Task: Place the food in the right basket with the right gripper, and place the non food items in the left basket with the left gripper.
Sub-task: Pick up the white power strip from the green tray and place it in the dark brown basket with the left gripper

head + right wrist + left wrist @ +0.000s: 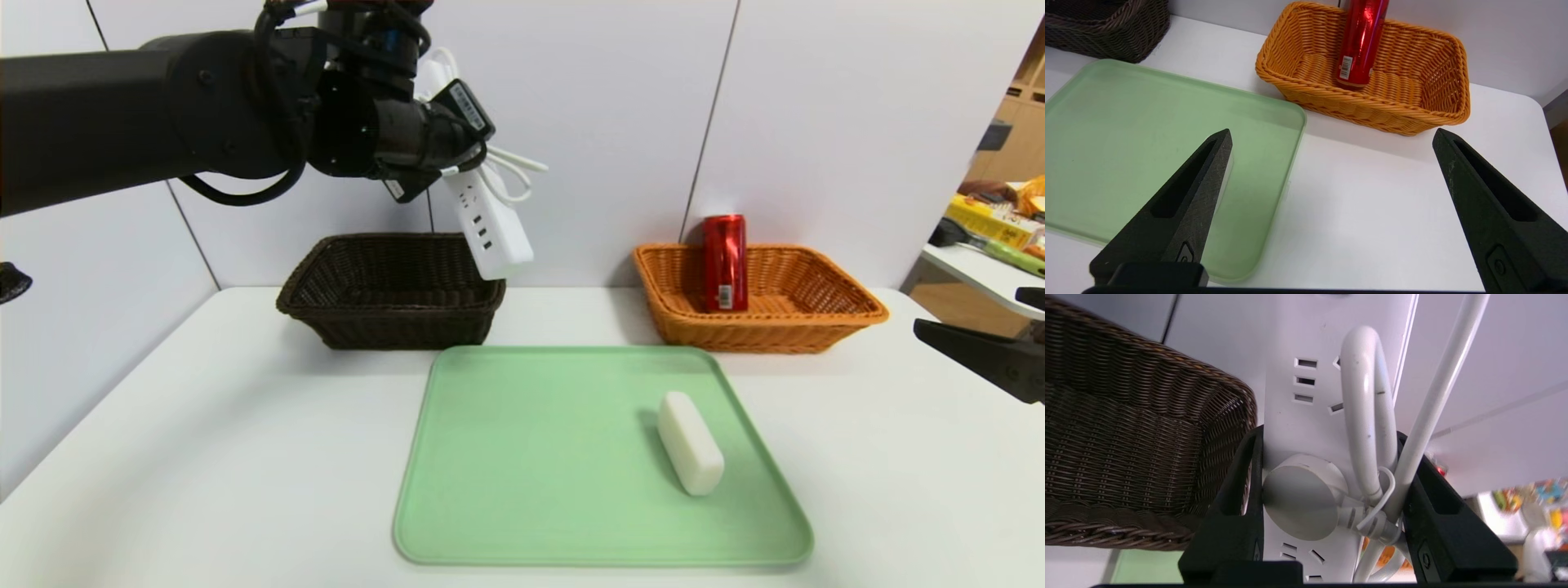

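The left gripper (457,155) is up in the air above the dark basket (392,290), clamped across a white power strip (488,224) — its two black fingers (1237,506) press on the strip's long edges, with the bundled white cord (1367,416) and round plug (1300,502) caught between them. The strip hangs tilted, its lower end over the dark basket's near right corner and not touching the weave. The sockets face outward toward the green tray (531,457).

The tray lies flat on the white table (204,457), in front of the dark basket and slightly to its right. On the tray's right half rests a white oblong bar (690,443), lying on its side at a slant, apart from the tray's rim.

The orange basket (816,322) sits on the table to the right of the dark basket, with a bare gap of table between them. A red can (725,261) stands upright inside it, toward its front left; the can's barcode label faces the tray.

The right gripper (1331,139) hangs high over the table well to the right of the dark basket, in front of the orange basket — its fingers (1184,204) are spread wide with nothing between them. One finger overlaps the tray's right edge in the right wrist view, the other is above bare table.
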Action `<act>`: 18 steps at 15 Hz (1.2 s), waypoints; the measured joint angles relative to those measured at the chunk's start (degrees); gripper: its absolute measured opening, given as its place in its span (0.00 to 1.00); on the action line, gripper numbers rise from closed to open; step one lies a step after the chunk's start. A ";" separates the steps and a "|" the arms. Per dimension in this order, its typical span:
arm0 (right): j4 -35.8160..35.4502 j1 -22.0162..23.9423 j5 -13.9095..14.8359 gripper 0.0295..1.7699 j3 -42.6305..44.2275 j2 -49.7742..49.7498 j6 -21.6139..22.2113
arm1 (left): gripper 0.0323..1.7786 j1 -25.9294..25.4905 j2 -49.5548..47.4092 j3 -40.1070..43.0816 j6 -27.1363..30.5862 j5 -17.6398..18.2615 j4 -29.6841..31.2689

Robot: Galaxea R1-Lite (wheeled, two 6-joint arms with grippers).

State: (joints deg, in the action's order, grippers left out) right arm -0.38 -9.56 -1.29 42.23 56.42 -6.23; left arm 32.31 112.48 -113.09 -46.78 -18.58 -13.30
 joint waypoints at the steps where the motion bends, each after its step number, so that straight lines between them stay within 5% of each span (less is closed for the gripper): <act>1: 0.35 0.00 0.00 0.96 -0.06 -0.22 0.00 | 0.51 -0.94 0.30 0.05 -2.86 -0.46 0.27; 10: 0.56 0.00 0.00 0.96 -0.48 -0.83 -0.13 | 0.51 -6.90 4.08 0.59 -22.95 -3.05 -1.16; 18: 0.49 0.00 0.13 0.96 -0.56 0.79 -0.30 | 0.51 -10.89 7.52 0.69 -31.72 -0.63 -1.37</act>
State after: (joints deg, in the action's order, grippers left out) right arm 0.11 -9.56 -1.16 41.67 57.21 -6.53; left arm 21.42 120.00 -112.40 -78.50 -19.21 -14.67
